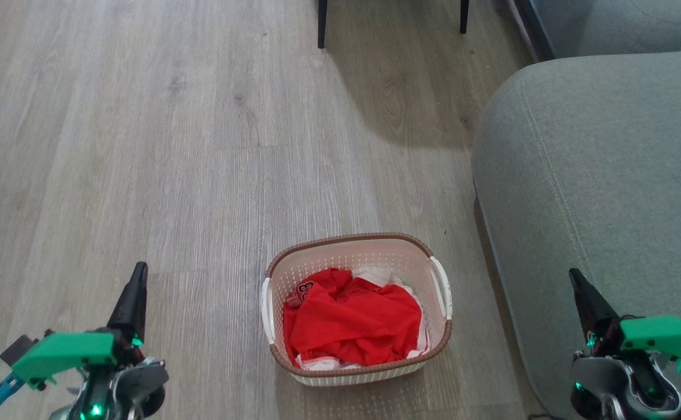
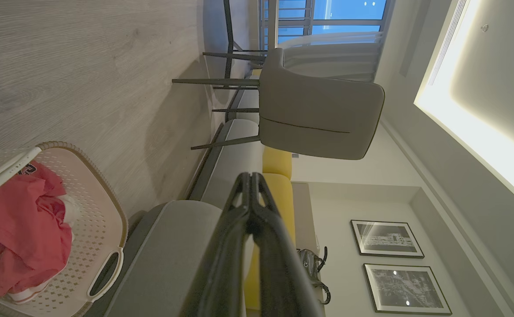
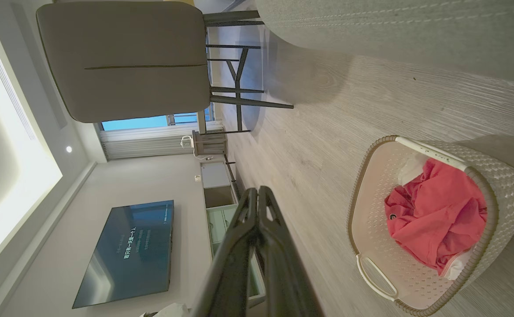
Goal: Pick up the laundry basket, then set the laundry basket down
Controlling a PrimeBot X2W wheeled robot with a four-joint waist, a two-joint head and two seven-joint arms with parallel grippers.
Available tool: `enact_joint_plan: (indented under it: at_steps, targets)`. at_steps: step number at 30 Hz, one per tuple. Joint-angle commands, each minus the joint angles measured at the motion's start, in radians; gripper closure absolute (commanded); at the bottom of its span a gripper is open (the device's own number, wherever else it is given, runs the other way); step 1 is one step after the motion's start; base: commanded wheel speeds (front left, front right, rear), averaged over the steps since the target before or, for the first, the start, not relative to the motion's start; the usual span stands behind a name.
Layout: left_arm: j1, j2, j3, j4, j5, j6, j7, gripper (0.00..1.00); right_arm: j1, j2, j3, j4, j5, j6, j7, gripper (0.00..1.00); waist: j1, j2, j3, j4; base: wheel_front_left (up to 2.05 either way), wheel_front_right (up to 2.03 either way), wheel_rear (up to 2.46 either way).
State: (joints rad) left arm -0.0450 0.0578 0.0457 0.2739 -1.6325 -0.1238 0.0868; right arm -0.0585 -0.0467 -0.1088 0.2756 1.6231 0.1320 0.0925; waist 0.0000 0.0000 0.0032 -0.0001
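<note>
The laundry basket point(image 1: 349, 256) sat on the wooden floor point(image 1: 142, 146) at lower centre of the head view, just beside the grey sofa point(image 1: 603, 175) at right; being perforated plastic holding only a red garment point(image 1: 352, 321) and some white cloth, it was probably light and slightly flexible; its white side handles point(image 1: 440, 287) looked the surest holds; the left gripper point(image 1: 140, 269) and right gripper point(image 1: 573, 274) flanked it, well apart, fingers point(image 2: 232, 233) pressed together; chair legs point(image 1: 321, 23) stood at the top.
</note>
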Motion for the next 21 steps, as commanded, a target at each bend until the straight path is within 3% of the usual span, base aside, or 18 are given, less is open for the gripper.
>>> enact_joint_plan:
  at_steps: [1, 21]
  targets:
    - [-0.061, 0.013, 0.04, -0.03, 0.0, -0.007, 0.004, 1.0, -0.048, -0.018, 0.014, -0.032, 0.002, -0.001, 0.005, 1.0, 0.0, 0.0, 0.0, 0.0, 0.0, 0.0, 0.0]
    - [-0.061, 0.008, 0.046, -0.03, 0.006, -0.007, 0.009, 1.0, -0.048, -0.014, 0.01, -0.032, -0.002, -0.001, 0.009, 1.0, 0.0, 0.0, 0.0, 0.0, 0.0, 0.0, 0.0]
